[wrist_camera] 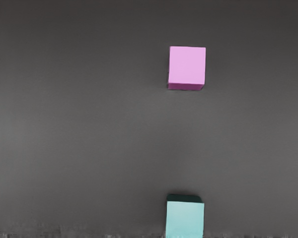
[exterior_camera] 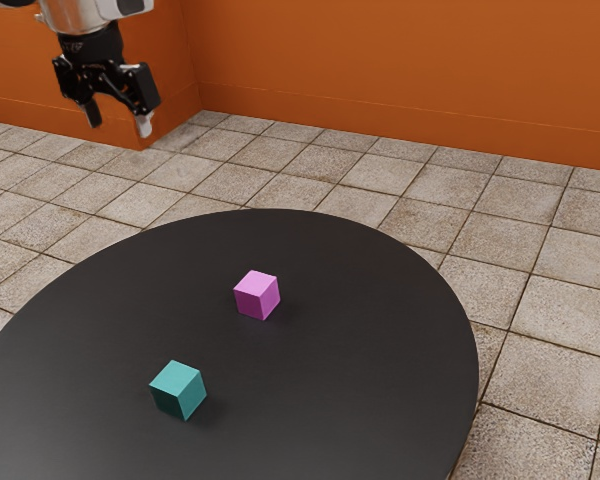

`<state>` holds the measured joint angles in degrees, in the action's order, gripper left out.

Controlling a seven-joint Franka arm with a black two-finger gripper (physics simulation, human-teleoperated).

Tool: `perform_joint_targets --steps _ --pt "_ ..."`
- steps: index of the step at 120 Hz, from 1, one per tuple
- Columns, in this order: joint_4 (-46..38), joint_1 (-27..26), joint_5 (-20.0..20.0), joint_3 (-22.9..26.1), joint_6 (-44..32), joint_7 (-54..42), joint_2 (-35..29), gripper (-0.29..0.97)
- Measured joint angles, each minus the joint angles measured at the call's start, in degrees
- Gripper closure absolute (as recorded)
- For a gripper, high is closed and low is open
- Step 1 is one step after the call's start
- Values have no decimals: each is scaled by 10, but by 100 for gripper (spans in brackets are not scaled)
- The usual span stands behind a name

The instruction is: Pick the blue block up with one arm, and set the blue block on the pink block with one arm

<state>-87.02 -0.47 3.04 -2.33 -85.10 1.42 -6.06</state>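
Note:
A teal-blue block point(exterior_camera: 178, 389) rests on the round black table point(exterior_camera: 360, 400), toward its near side. A pink block point(exterior_camera: 257, 294) sits a short way behind it and to the exterior view's right, apart from it. My gripper point(exterior_camera: 118, 118) hangs high at the upper left of the exterior view, well above and away from both blocks, open with nothing between its fingers. From the hand's camera, looking straight down, the pink block point(wrist_camera: 187, 67) and the blue block point(wrist_camera: 185, 218) lie in line on the dark tabletop point(wrist_camera: 79, 129).
Beige floor tiles point(exterior_camera: 540, 250) surround the table. An orange wall point(exterior_camera: 400, 60) runs along the back, with a corner just behind my gripper.

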Motion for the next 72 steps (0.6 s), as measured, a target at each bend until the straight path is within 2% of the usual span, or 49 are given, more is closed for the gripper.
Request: perform_joint_targets --steps 24,33,42,72 --pt "6 2 9 -1 24 13 -3 0" --pt "111 3 2 0 54 17 -2 0" --pt "152 4 -8 5 81 21 -2 0" --pt "162 1 -18 15 123 31 14 0"
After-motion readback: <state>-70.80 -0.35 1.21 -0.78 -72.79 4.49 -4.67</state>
